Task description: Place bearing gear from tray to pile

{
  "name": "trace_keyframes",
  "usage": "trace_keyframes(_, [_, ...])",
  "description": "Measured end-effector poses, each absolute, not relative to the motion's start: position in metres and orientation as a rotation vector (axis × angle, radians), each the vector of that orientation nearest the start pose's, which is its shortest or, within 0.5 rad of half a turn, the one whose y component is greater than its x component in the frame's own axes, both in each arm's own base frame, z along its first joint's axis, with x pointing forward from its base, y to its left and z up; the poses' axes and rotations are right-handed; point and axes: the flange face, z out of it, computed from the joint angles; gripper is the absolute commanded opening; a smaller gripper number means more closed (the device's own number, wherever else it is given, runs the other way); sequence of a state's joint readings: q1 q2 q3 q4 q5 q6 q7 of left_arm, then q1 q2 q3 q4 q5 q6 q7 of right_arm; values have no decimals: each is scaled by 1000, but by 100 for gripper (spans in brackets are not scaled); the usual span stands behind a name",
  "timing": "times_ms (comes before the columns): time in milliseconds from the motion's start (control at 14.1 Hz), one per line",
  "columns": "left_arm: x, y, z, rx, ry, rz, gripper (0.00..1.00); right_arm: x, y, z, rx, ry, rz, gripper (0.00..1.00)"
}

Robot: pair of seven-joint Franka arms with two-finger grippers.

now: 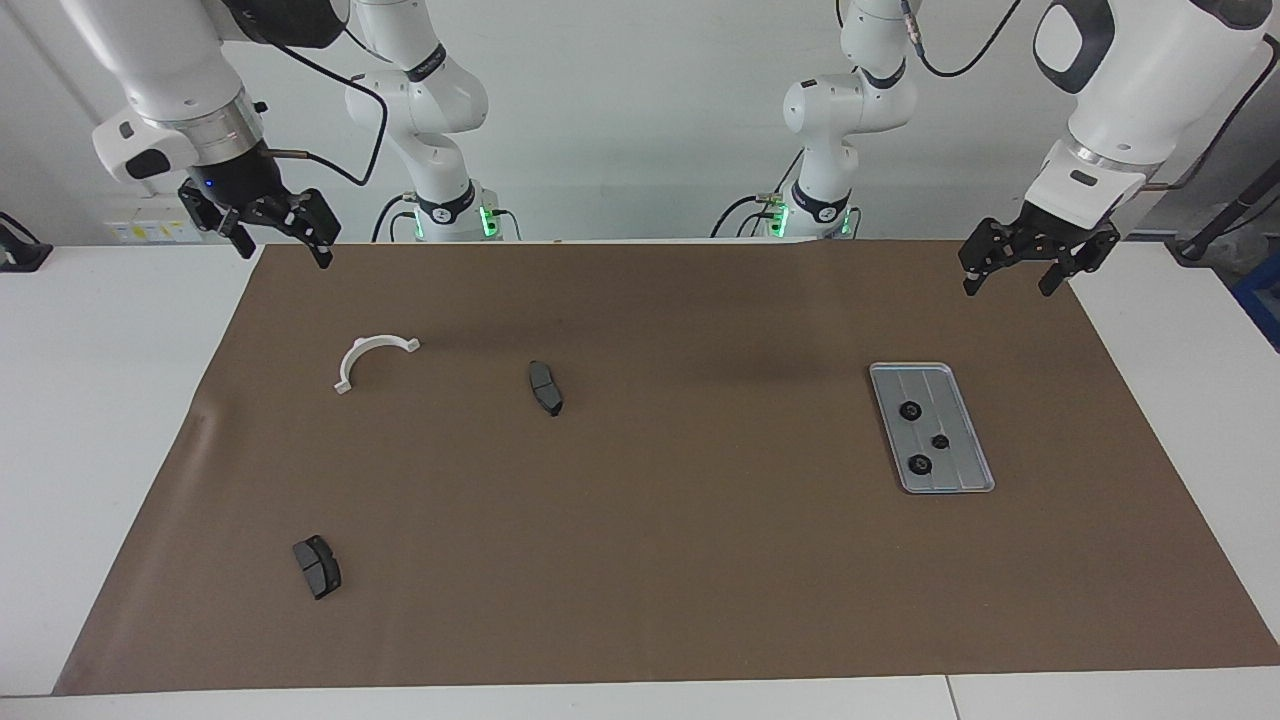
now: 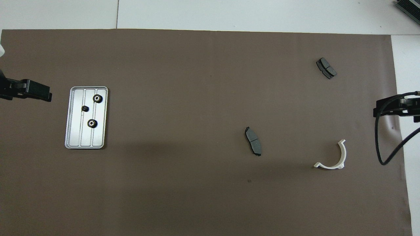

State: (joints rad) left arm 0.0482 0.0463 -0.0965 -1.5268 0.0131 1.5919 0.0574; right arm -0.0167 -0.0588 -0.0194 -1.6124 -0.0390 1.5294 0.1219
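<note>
The tray (image 1: pixel 965 475) lies on the brown mat (image 1: pixel 700 560) toward the left arm's end of the surface, holding three bearing gears (image 1: pixel 911 411), with bare mat all around it. Both arms wait, raised: the left end effector (image 1: pixel 1007 285) hangs released over the mat's left end, beside the tray, and the right end effector (image 1: pixel 283 252), also released, hangs well apart at the other end. The facing view alone shows most of both arms; no writing is legible.

Three gears (image 1: pixel 918 437) in tray (image 1: pixel 975 440), toward left arm's end; brake pads (image 1: pixel 545 388) well apart.

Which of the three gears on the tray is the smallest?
The middle gear on the tray: clearly smaller than the two larger gears, one nearer the robots, one farther.
</note>
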Motion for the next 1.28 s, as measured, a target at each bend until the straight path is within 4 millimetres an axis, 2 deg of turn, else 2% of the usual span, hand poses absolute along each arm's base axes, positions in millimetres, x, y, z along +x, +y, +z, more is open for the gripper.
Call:
trace_keyframes(639, [571,-25,621,-3120,167,-39,100,531,-17,634,-3172,233,33,100])
trace_keyframes(781, [571,-25,616,-3120,167,-24,100,531,-17,633,-3172,233,35,100])
trace_keyframes(1065, [580,-24,593,-3122,166,1,100,531,-17,633,-3172,233,35,100])
trace_keyframes(1278, [593,-22,554,-3126,160,4,100,531,-17,633,-3172,233,36,100])
